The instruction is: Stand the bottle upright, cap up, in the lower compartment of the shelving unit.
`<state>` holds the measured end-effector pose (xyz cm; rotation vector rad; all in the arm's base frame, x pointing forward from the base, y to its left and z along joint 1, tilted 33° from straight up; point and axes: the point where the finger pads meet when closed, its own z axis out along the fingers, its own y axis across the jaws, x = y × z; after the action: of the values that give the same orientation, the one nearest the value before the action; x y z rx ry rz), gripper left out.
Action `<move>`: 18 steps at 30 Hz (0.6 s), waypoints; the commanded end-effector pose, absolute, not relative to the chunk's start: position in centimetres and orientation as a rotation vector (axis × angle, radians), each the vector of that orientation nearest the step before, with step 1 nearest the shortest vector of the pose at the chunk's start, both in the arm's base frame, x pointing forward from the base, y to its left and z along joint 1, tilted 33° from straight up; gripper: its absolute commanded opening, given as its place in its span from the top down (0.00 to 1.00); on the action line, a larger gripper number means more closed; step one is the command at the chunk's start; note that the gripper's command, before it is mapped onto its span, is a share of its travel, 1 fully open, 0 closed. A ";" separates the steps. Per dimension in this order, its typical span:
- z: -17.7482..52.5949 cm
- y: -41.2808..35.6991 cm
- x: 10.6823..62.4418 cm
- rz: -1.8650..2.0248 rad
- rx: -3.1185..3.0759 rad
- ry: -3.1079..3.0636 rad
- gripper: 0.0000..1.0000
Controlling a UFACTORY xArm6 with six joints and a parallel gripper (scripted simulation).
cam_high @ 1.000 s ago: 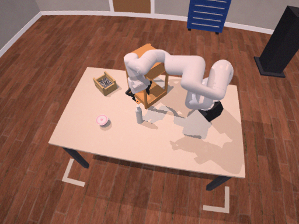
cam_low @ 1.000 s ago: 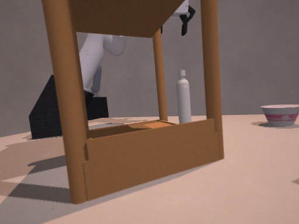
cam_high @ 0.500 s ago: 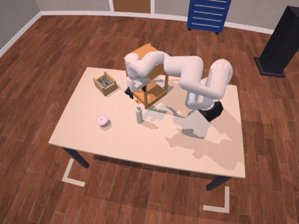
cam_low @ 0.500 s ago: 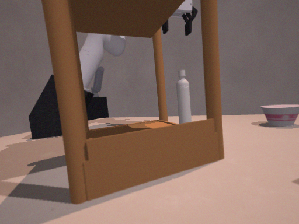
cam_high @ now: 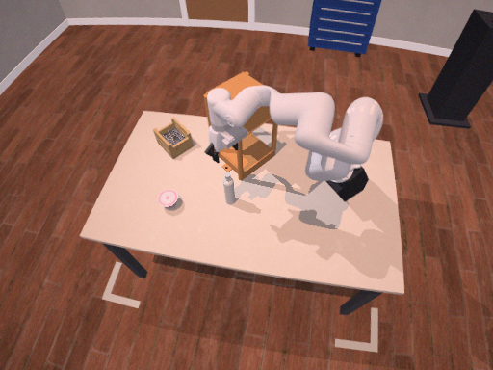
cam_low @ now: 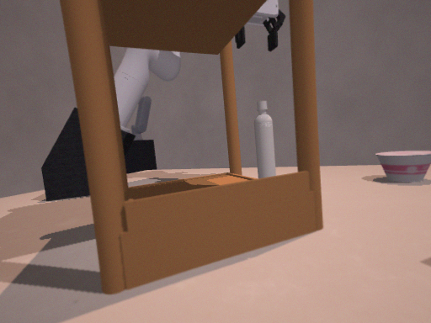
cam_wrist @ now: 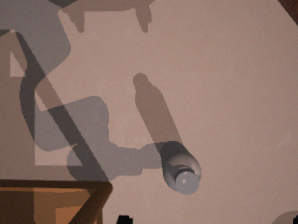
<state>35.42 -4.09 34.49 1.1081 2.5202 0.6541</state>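
Note:
The grey bottle (cam_high: pixel 229 189) stands upright, cap up, on the table just outside the front corner of the orange shelving unit (cam_high: pixel 246 126). In the exterior view the bottle (cam_low: pixel 264 140) shows through the unit's frame, beyond the lower compartment's floor (cam_low: pixel 210 182). My gripper (cam_high: pixel 212 153) is open and empty, hanging above the table beside the unit and higher than the bottle's cap. It also shows in the exterior view (cam_low: pixel 257 37). The wrist view looks down on the bottle's cap (cam_wrist: pixel 182 172), with only a dark finger tip at the bottom edge.
A small wooden crate (cam_high: pixel 173 137) with dark contents sits at the table's far left. A pink and white bowl (cam_high: pixel 168 198) sits to the left of the bottle and also shows in the exterior view (cam_low: pixel 404 165). The arm's black base (cam_high: pixel 349 183) is to the right.

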 end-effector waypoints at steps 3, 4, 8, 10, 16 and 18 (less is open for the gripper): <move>34.6 -4.1 35.5 0.653 1.104 2.517 0.00; 34.6 -4.1 35.5 0.653 1.104 2.517 0.00; 34.6 -4.1 35.5 0.653 1.104 2.517 0.00; 34.6 -4.1 35.5 0.653 1.104 2.517 0.33; 34.6 -4.1 35.5 0.653 1.105 2.517 0.33; 34.6 -4.1 35.5 0.652 1.107 2.518 0.33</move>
<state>35.44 -4.11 34.47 1.1064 2.5202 0.6531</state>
